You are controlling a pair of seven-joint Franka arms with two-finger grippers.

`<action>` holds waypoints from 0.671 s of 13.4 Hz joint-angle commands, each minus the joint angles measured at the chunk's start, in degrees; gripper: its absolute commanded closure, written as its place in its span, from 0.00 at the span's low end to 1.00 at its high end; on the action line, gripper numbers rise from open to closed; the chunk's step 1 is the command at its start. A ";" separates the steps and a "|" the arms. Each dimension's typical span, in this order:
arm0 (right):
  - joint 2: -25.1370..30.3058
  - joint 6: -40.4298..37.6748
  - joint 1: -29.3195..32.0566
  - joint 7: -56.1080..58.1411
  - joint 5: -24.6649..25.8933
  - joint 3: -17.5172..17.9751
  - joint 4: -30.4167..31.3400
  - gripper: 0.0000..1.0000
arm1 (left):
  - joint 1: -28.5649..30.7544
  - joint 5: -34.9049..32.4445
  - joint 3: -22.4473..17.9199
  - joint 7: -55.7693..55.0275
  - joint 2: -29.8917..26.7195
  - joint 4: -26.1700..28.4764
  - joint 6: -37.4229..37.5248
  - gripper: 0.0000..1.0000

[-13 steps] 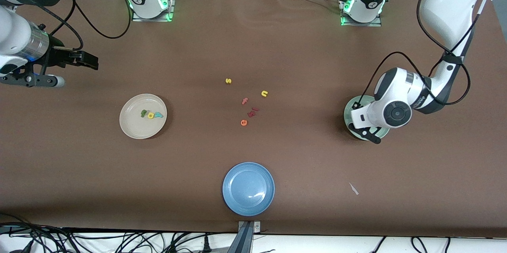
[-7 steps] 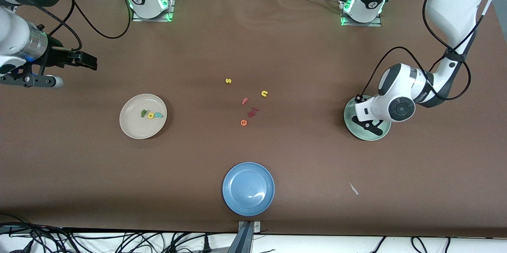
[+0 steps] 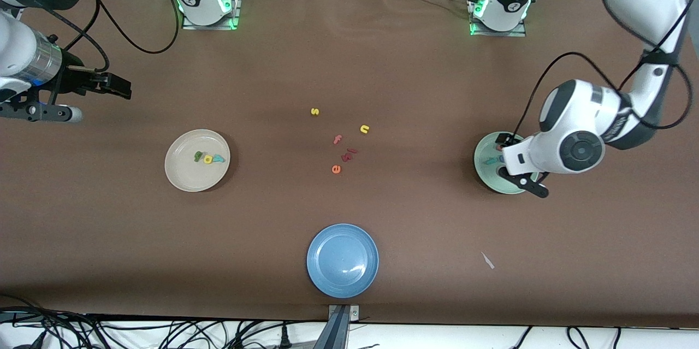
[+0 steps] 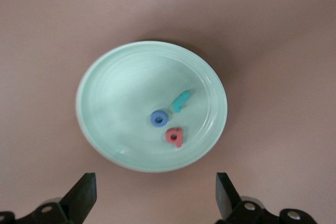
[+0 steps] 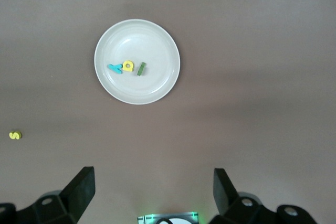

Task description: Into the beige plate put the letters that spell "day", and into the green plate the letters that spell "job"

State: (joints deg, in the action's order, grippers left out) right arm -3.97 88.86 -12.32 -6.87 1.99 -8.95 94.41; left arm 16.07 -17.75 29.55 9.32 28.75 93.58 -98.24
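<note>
The blue plate (image 3: 342,260) lies on the counter (image 3: 437,229) nearest the front camera, well apart from both tools. Below the left tool (image 4: 152,200), whose jaws are spread wide and empty, the green plate (image 4: 105,103) holds 3 letters: a teal "j" (image 4: 181,101), a blue "o" (image 4: 158,118) and a salmon-red "b" (image 4: 175,137), close together. The beige plate (image 5: 157,40) holds a teal "y" (image 5: 114,68), a yellow "a" (image 5: 127,66) and a dark green "d" (image 5: 140,68). The right tool (image 5: 152,198) waits with jaws wide apart and empty, over bare counter near the beige plate. Loose letters (image 3: 344,144) lie mid-counter.
</note>
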 commanded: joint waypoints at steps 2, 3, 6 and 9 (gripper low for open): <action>-0.60 1.31 0.37 0.63 -0.14 0.25 -1.34 0.00 | -0.25 3.24 0.51 0.53 -0.01 -13.91 13.66 0.00; -0.69 1.32 0.28 -0.07 -0.23 0.25 -1.34 0.00 | -0.34 3.43 0.42 0.61 -0.01 -17.25 15.69 0.00; -0.77 2.27 0.63 -0.25 -2.68 -0.10 -1.25 0.00 | 0.37 6.66 -0.45 0.79 -0.35 -22.73 14.32 0.00; -0.77 2.72 0.63 -0.16 -2.26 -0.11 -1.25 0.00 | -8.81 14.22 -14.54 -0.78 -7.72 -21.42 12.37 0.00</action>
State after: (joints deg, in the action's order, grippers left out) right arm -4.17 91.68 -12.10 -6.84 0.54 -9.18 94.34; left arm 14.35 -7.42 24.23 9.28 26.06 71.21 -85.38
